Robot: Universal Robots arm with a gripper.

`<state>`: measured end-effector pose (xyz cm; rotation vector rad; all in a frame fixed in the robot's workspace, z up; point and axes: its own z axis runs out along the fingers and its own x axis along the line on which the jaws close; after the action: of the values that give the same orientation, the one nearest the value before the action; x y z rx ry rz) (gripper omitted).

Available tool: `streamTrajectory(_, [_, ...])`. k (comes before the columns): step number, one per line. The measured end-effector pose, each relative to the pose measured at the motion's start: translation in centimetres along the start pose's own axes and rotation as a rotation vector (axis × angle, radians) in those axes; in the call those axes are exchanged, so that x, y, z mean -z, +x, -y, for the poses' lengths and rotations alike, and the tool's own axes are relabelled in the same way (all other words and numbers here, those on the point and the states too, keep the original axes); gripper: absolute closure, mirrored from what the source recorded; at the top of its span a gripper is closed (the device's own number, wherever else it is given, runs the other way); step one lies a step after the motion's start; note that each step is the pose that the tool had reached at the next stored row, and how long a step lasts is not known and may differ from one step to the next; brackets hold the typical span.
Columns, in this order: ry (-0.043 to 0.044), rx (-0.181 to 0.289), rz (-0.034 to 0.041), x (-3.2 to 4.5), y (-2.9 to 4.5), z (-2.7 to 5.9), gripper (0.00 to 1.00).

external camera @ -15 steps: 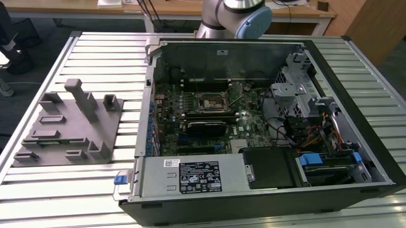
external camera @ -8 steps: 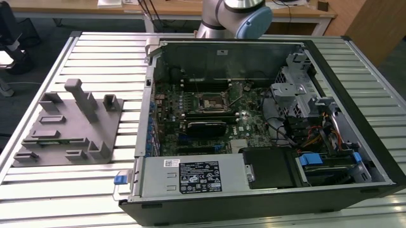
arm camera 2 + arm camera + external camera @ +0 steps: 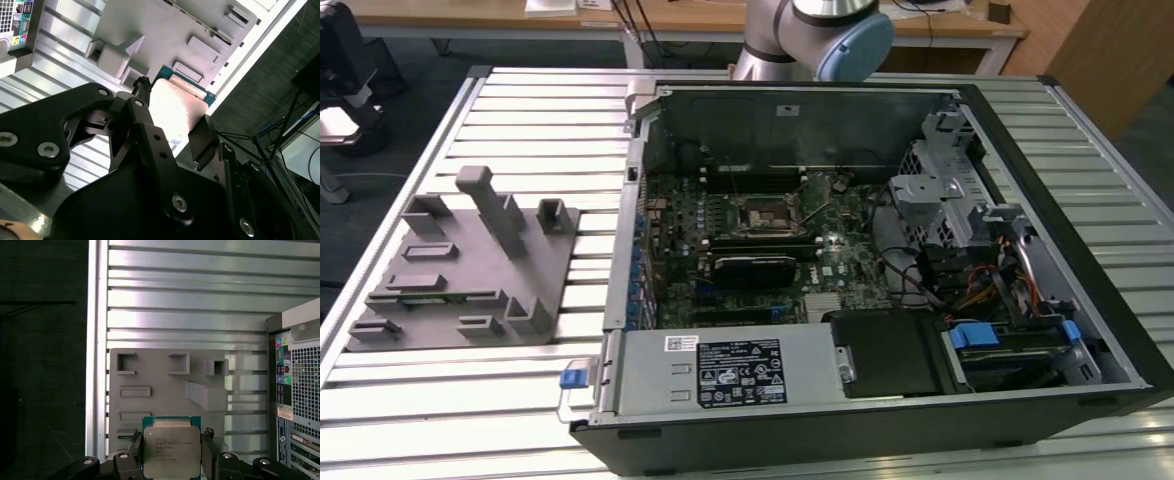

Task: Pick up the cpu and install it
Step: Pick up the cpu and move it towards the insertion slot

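Note:
In both wrist views my gripper is shut on the cpu, a flat square chip with a pale silver top and a thin green rim. One black finger presses on one side of it and the other on the opposite side. The chip hangs above the grey plastic block on the slatted table. In the exterior view, the black socket frame sits near the middle of the motherboard inside the open computer case. The arm rises at the far edge of the table.
The grey block with upright posts lies on the slatted metal table at the exterior view's left, beside the case. Inside the case are cables, a drive cage and a power supply. A case corner shows in the first wrist view.

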<state>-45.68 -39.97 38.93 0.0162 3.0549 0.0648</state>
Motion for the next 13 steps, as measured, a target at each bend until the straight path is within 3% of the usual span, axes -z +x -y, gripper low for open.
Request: streamTrajectory(13, [0.0000, 0.000, 0.0000, -0.14, -1.62, -0.02, 0.45])
